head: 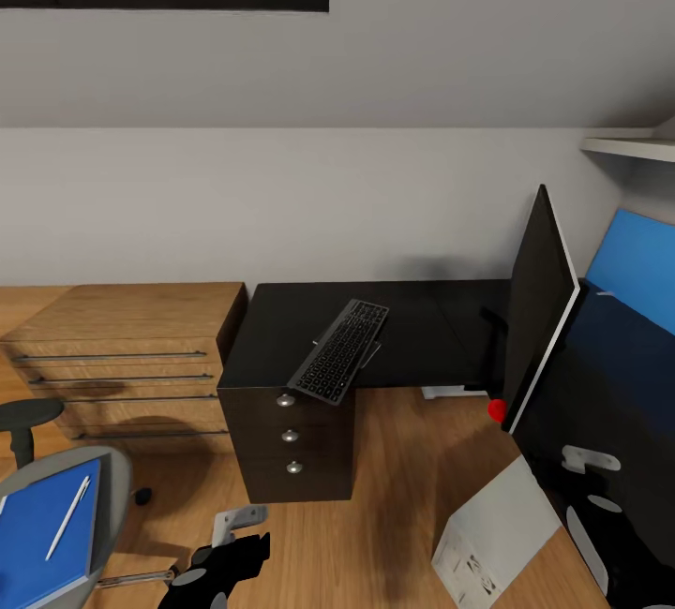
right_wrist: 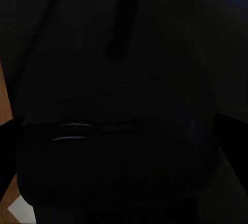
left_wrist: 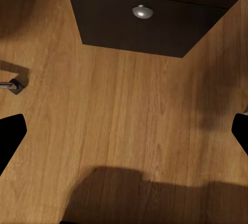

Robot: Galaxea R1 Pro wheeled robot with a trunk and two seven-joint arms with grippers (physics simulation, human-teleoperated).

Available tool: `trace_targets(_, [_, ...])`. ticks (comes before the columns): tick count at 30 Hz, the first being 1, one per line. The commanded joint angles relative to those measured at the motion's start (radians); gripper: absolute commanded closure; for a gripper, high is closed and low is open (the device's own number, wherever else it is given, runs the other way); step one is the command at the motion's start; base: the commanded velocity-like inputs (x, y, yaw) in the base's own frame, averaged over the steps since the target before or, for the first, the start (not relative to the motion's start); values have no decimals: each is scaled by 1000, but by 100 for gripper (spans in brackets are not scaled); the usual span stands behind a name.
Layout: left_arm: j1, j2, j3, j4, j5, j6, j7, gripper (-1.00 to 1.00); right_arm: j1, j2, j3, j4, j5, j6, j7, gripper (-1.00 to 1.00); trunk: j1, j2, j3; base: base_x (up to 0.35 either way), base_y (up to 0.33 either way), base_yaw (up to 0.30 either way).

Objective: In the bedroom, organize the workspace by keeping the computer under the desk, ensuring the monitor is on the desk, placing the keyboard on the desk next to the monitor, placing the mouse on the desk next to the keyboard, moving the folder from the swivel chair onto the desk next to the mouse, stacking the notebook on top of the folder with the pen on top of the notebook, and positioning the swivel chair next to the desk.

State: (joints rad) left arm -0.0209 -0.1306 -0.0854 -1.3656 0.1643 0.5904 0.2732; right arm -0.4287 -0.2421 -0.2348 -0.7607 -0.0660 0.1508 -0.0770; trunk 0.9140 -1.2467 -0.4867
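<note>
keyboard (head: 340, 350) lies tilted over the desk (head: 412, 328) edge; pen (head: 67, 517) rests on folder (head: 47, 539) on swivel chair (head: 111, 487). left end effector (left_wrist: 124, 131) open; right's state unclear.

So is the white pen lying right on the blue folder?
Touching. The head view shows the pen lying flat across the folder on the swivel chair.

A: Setting?
B: Home room with a work corner. Wood floor (head: 394, 497), plain white wall (head: 281, 197), sloped ceiling.
A: Evidence?
B: Black desk (head: 412, 328) with drawers at 12 o'clock, keyboard (head: 339, 351) on it; monitor (head: 539, 309) at 2 o'clock; wood dresser (head: 122, 356) at 10; chair (head: 56, 515) at 8.
</note>
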Motion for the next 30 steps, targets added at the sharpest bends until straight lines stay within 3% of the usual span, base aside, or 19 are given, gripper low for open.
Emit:
trace_targets(1, [-1, 0, -1, -1, 11, 3, 9, -100, 0, 0, 2, -1, -9, 6, -3, 100, 0, -1, -1, 0, 0, 0])
trace_targets(27, [-1, 0, -1, -1, 11, 3, 9, -100, 0, 0, 2, -3, -9, 6, -3, 100, 0, -1, -1, 0, 0, 0])
trace_targets(30, [-1, 0, -1, -1, 11, 3, 9, -100, 0, 0, 2, -8, -9, 6, -3, 100, -11, 20, 8, 0, 0, 0])
